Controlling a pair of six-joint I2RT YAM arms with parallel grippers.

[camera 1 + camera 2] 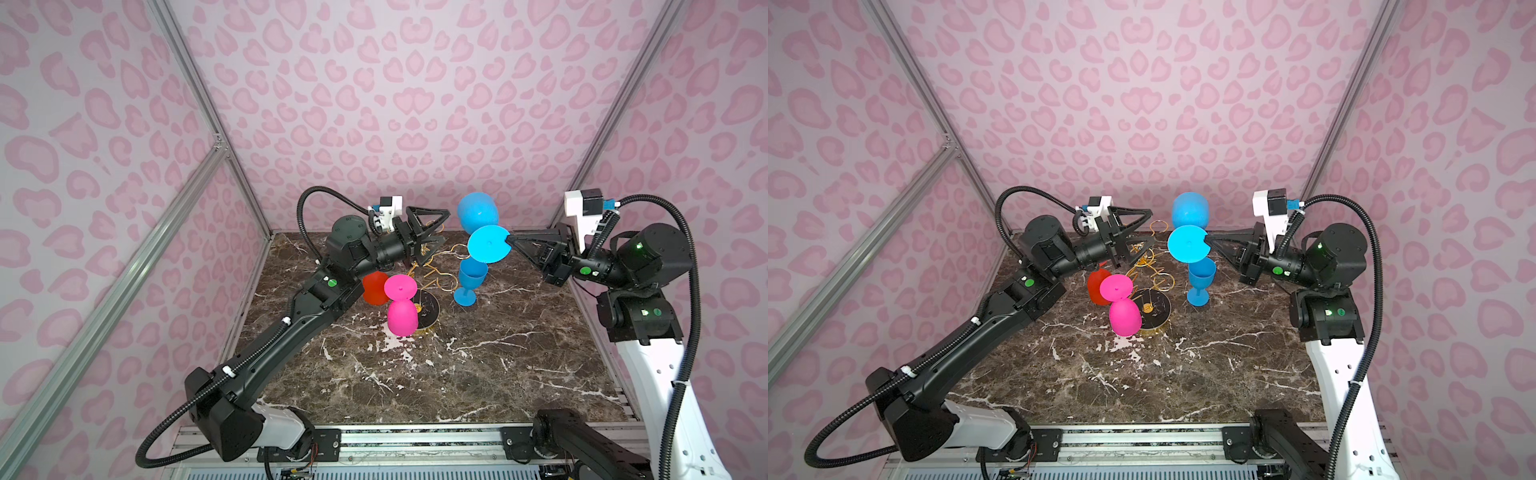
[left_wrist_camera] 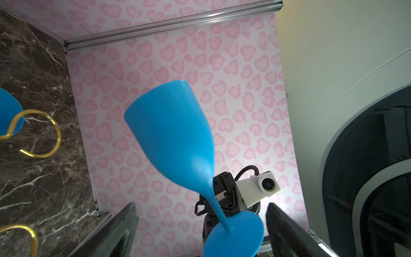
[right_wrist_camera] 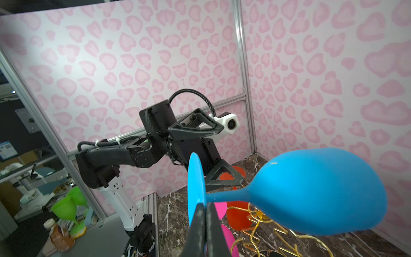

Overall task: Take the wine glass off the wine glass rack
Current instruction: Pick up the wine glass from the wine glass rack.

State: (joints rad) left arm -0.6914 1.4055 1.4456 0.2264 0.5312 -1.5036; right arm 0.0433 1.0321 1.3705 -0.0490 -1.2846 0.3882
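A blue wine glass [image 1: 478,212] [image 1: 1190,210] hangs in the air, clear of the wine glass rack [image 1: 432,270] [image 1: 1156,307], a gold wire stand on a round black base. My right gripper [image 1: 509,239] [image 3: 205,207] is shut on the rim of the glass's round foot [image 3: 195,182], and the bowl [image 3: 322,191] points away toward the back wall. My left gripper [image 1: 445,227] [image 2: 200,204] is open above the rack's top, its fingers aimed at the held wine glass [image 2: 173,138] and not touching it.
A pink glass [image 1: 401,307] hangs upside down on the rack, with a red glass [image 1: 374,289] behind it, partly hidden by my left arm. Another blue glass [image 1: 469,278] stands upright on the marble table [image 1: 415,374]. Patterned walls and metal posts enclose the table.
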